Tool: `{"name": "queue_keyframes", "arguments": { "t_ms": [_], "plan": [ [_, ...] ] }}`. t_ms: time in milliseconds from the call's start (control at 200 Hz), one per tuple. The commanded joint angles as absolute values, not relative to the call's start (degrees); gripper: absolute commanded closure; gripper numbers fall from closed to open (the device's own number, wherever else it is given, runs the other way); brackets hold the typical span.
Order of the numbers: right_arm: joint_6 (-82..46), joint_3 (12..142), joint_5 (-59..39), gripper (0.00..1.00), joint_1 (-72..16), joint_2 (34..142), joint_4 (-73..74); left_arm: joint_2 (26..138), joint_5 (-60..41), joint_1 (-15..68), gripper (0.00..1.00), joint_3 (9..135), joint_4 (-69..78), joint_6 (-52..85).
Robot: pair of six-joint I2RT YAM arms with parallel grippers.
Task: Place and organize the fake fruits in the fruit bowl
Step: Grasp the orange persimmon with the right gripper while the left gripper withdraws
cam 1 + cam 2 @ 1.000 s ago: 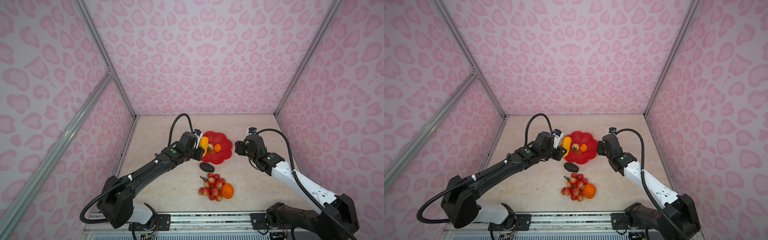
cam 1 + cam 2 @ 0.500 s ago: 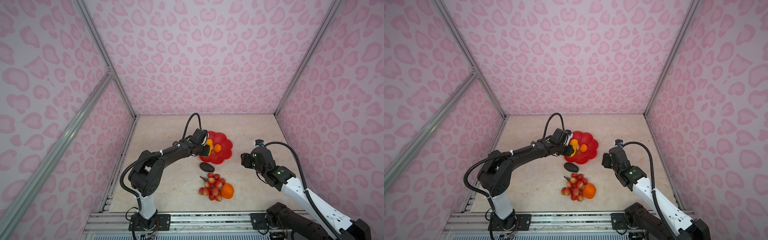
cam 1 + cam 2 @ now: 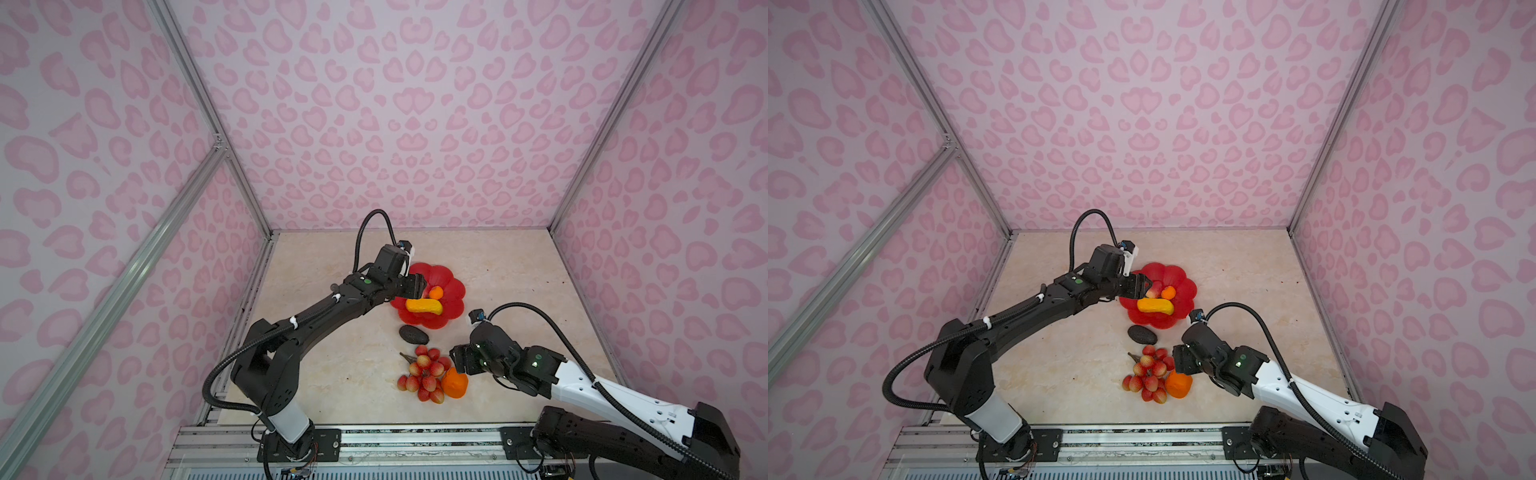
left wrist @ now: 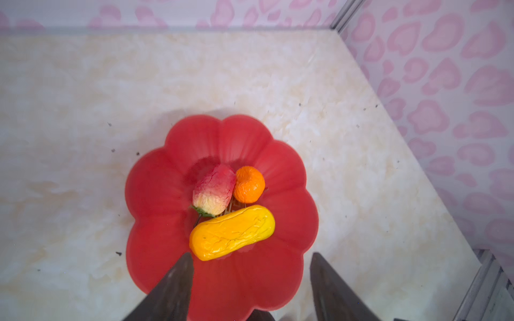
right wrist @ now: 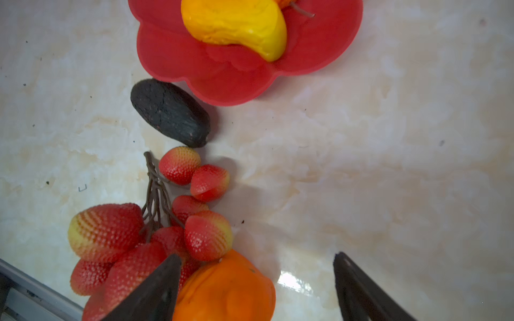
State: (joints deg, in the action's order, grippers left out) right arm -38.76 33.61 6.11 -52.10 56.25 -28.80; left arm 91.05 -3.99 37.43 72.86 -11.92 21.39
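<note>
Starting at the left, the left gripper [image 4: 250, 257] hangs over the near edge of the fruit bowl [image 4: 144, 178] with its jaws moderately apart and nothing between them. The yellow-orange elongated fruit [image 4: 232, 232] lies in the bowl just ahead of the fingertips, with the strawberry [image 4: 214, 190] and the small orange [image 4: 249, 184] touching each other beyond it.

Risk one: a finger clipping the elongated fruit on the way out would likely roll it over the shallow rim or shift the light bowl.

On the table [image 3: 332, 374], the dark grey-black oval [image 5: 169, 112] lies against or just beside the bowl's rim; contact cannot be confirmed from these views.

Risk two: any bowl movement would probably push it away.

Further on, the bunch of red berries [image 5: 105, 232] touches the larger orange [image 5: 225, 289]. The right gripper [image 5: 256, 257] hovers over that orange with jaws wide and empty, one finger appearing over the seam between berries and orange.

Risk three: descending from here, that finger may land on a berry instead of beside the orange. Closing could then trap a berry or drag the whole bunch by its stem.

Risk four: the orange looks smooth and rounded, so an off-centre pinch may squirt it out.

No brand, label or writing is legible. The bowl's gold centre mark is mostly covered by fruit.
</note>
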Motion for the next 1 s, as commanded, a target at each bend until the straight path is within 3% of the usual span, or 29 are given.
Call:
{"name": "queue_keyframes", "arguments": {
  "t_ms": [0,325,575,840,910,960,995],
  "plan": [
    [-44.4,31.7,5.4,0.14,-54.7,56.0,-29.2,84.5,2.4,37.3,0.30,69.8,-6.2,21.0],
    [-47.8,28.8,3.3,0.18,-58.1,60.2,-22.1,62.9,19.5,36.6,0.21,49.2,1.3,25.2],
    [-50.1,28.1,1.9,0.44,-58.4,63.7,-22.6,52.1,22.2,35.5,0.18,36.6,2.0,32.9],
    [-51.6,27.9,8.1,0.75,-58.5,56.7,-27.8,52.2,21.7,35.3,0.17,34.4,2.8,36.3],
    [-51.0,28.3,10.5,0.72,-58.4,54.1,-29.2,53.0,21.0,35.4,0.17,35.0,2.8,36.2],
    [-50.7,29.1,11.3,0.56,-58.2,52.3,-31.7,53.3,20.5,35.4,0.17,35.3,2.6,36.1],
    [-50.3,29.7,11.2,0.40,-58.4,50.8,-33.9,53.3,20.3,35.4,0.17,35.5,2.4,36.0]
  ]
}}
